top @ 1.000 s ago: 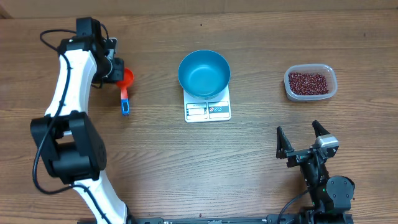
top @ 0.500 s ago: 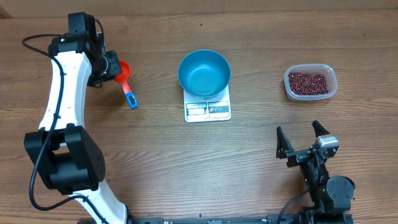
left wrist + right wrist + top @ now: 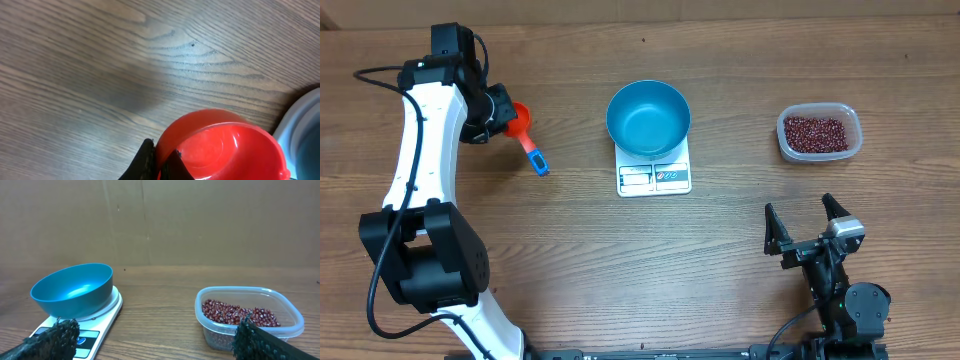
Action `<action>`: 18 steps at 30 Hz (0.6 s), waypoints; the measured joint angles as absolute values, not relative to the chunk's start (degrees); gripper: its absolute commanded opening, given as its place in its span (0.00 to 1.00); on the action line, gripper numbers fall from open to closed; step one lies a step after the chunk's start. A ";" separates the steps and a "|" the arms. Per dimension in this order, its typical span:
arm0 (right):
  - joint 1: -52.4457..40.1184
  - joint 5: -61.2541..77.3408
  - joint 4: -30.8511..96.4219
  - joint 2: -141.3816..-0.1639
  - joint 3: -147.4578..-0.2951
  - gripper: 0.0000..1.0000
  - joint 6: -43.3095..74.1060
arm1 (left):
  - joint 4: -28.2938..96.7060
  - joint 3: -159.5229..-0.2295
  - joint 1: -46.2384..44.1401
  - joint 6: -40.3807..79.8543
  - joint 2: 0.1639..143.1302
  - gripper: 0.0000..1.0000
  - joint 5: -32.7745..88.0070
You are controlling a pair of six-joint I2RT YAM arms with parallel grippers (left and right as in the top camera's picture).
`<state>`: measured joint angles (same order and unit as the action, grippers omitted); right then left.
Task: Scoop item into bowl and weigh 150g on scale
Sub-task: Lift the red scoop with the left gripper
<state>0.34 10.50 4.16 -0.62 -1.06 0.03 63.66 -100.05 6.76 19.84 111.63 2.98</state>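
My left gripper (image 3: 503,108) is shut on the rim of the orange-red scoop (image 3: 523,122), whose blue-tipped handle (image 3: 537,160) points down and right. In the left wrist view the fingers (image 3: 146,156) pinch the wall of the empty scoop cup (image 3: 225,145). The light blue bowl (image 3: 648,117) sits empty on the white scale (image 3: 654,178) at table centre. The item, dark red beans (image 3: 814,133), lies in a clear tub (image 3: 820,155) at the right. My right gripper (image 3: 799,207) stands open near the front edge, holding nothing. From its wrist I see the bowl (image 3: 75,290), the scale (image 3: 102,317) and the beans (image 3: 235,314).
The bowl's edge (image 3: 307,135) shows at the right of the left wrist view, close to the scoop. The wooden table (image 3: 620,270) runs under everything. A cardboard wall (image 3: 160,220) stands behind the table.
My left arm has risen a little with the scoop. The scoop has turned, its handle swinging from straight down toward the lower right. The right arm has not moved.
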 measured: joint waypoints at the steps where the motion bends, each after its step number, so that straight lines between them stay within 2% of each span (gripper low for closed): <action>1: 0.34 10.50 4.12 -0.62 -1.06 1.00 0.01 | 63.94 -100.05 6.76 20.56 111.63 0.04 3.18; 18: 0.34 10.50 4.14 -0.62 -1.06 1.00 0.01 | 67.81 -100.07 6.76 30.17 111.63 0.04 4.08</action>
